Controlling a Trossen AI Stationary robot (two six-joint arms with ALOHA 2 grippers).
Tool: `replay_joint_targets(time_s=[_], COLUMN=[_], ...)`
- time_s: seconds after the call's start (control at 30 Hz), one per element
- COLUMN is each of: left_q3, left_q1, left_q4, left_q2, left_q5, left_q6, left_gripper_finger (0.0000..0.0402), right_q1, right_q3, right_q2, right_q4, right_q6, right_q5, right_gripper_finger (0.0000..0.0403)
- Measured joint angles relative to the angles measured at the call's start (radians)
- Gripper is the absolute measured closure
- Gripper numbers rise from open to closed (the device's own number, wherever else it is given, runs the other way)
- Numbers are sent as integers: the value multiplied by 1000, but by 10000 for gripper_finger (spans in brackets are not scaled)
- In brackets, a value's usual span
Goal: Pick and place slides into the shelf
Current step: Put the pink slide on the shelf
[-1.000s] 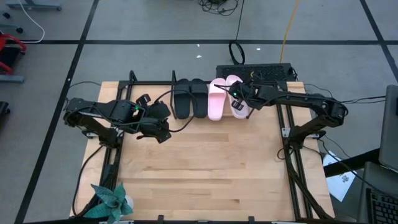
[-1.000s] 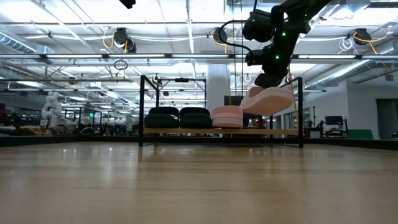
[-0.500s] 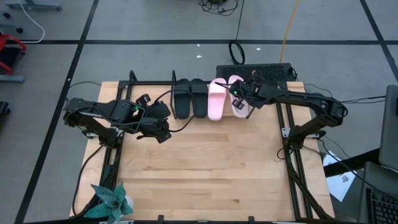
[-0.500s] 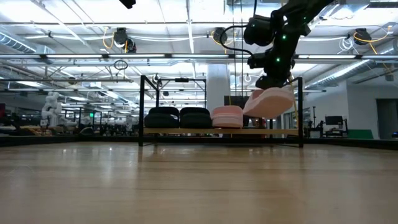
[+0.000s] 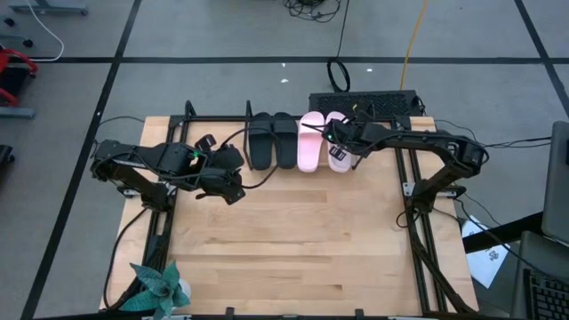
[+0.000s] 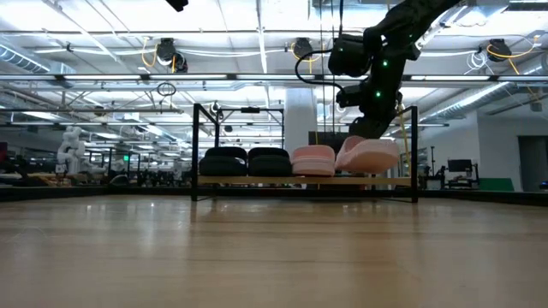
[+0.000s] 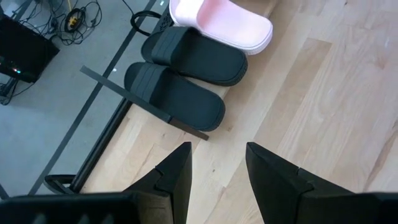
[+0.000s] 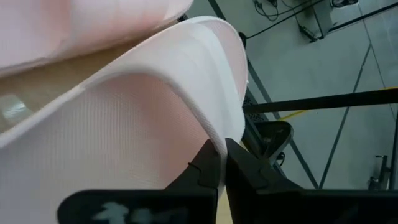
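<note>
The shelf [image 6: 257, 180] stands at the table's far edge. On its board two black slides [image 5: 260, 140] [image 5: 284, 140] and one pink slide [image 5: 310, 140] stand side by side on their soles. My right gripper [image 6: 374, 128] is shut on the second pink slide [image 6: 368, 156], just right of the first pink one and low over the board. My left gripper [image 5: 229, 182] is open and empty over the table, near the shelf's left part. The left wrist view shows the black slides [image 7: 186, 74] ahead of it. My right gripper pinches the edge of the pink slide's wide strap [image 8: 214, 140] between its two fingers [image 8: 208, 168], one under the strap and one outside. The fingers come from above, pointing down. The slide hangs nearly level, its sole at the shelf board [image 6: 377, 180]; whether it rests there I cannot tell.
The shelf's black uprights [image 6: 414, 154] stand just right of the held slide. A potted plant [image 5: 160, 289] is at the table's near left corner. The wooden tabletop [image 5: 293, 240] lies bare in front of the shelf.
My right gripper has gone down and a little toward the table's left with the pink slide. The slide, tilted and well above the board before, now sits lower and nearly level beside the other pink slide.
</note>
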Motion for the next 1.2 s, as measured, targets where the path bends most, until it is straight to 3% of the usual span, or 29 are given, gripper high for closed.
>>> replay_joint_targets(time_s=[0.5, 1.2], left_q3=[0, 0], left_q1=[0, 0], left_q4=[58, 60], left_q2=[0, 0], left_q5=[0, 0], left_q6=[35, 34], left_gripper_finger=[252, 252], right_q1=[39, 64], right_q3=[2, 1], right_q2=[98, 91], right_q4=[56, 53], right_q6=[8, -64], right_q5=[12, 5], right_gripper_finger=[402, 382])
